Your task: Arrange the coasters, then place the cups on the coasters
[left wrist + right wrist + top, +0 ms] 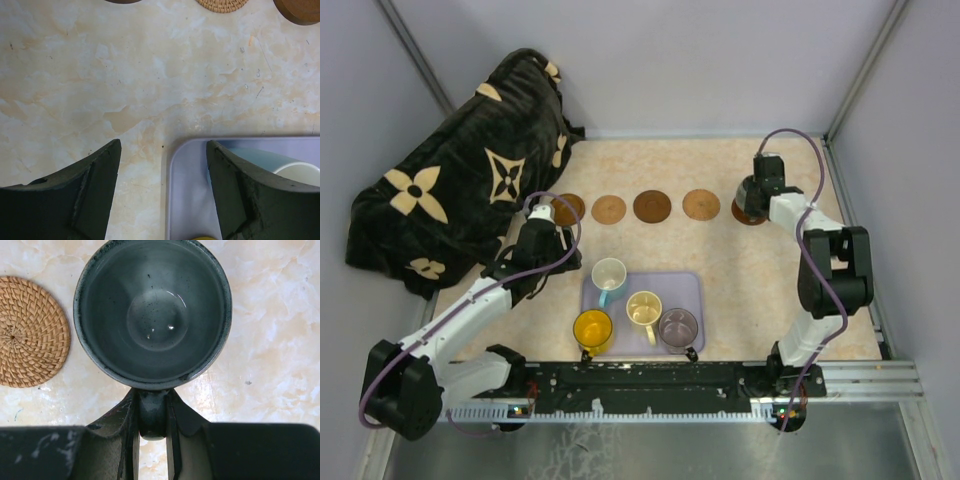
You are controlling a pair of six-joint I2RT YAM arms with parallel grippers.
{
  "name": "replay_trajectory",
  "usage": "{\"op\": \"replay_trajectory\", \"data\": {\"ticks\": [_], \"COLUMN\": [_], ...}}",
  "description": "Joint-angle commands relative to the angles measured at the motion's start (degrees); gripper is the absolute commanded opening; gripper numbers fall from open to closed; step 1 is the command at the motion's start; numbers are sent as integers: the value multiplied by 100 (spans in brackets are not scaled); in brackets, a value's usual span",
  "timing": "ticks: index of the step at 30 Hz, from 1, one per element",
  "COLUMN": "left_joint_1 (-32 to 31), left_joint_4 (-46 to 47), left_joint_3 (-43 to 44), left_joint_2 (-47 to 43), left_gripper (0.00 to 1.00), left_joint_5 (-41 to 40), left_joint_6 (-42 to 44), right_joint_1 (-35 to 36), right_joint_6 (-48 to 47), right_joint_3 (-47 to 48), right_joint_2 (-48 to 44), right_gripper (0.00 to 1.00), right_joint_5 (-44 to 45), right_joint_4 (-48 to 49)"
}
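Coasters lie in a row across the far table: a dark one (568, 208) partly behind my left arm, a tan one (609, 209), a dark one (652, 206) and a woven tan one (701, 204) (30, 332). A dark brown coaster (750, 215) peeks out under the grey-green cup (152, 310) (752, 193). My right gripper (152, 397) (760, 185) is shut on that cup's handle. Whether the cup rests on the coaster I cannot tell. My left gripper (164, 145) (548, 250) hangs open and empty over the tray's far-left corner. The white-and-blue cup (609, 274) (280, 165), cream cup (644, 308), yellow cup (592, 328) and mauve cup (678, 326) stand on the tray.
The lavender tray (692, 290) (190, 190) lies at the near middle of the table. A black blanket with tan flowers (460, 200) is heaped at the far left. Grey walls enclose the table on three sides.
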Motion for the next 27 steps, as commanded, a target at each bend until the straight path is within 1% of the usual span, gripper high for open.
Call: {"op": "replay_trajectory", "data": {"ticks": [1, 10, 16, 21, 26, 27], "left_joint_1": [-16, -13, -13, -16, -16, -9], "left_joint_4": [140, 105, 96, 55, 26, 18], "left_joint_3": [110, 109, 106, 103, 77, 74], "left_joint_2": [47, 8, 9, -47, -139, -150], "left_gripper": [75, 75, 75, 75, 75, 75], "left_joint_5": [-17, -63, -46, -66, -98, -105], "left_joint_6": [-1, 7, -18, -21, -34, -43], "right_joint_1": [-42, -43, -42, -43, -43, -42], "right_joint_6": [20, 197, 209, 263, 268, 268], "right_joint_3": [194, -81, -133, -211, -356, -387], "right_joint_2": [-73, -352, -378, -698, -859, -891], "right_gripper": [0, 0, 13, 18, 26, 31], "right_joint_5": [18, 4, 65, 74, 132, 131], "right_joint_4": [670, 668, 568, 509, 458, 457]}}
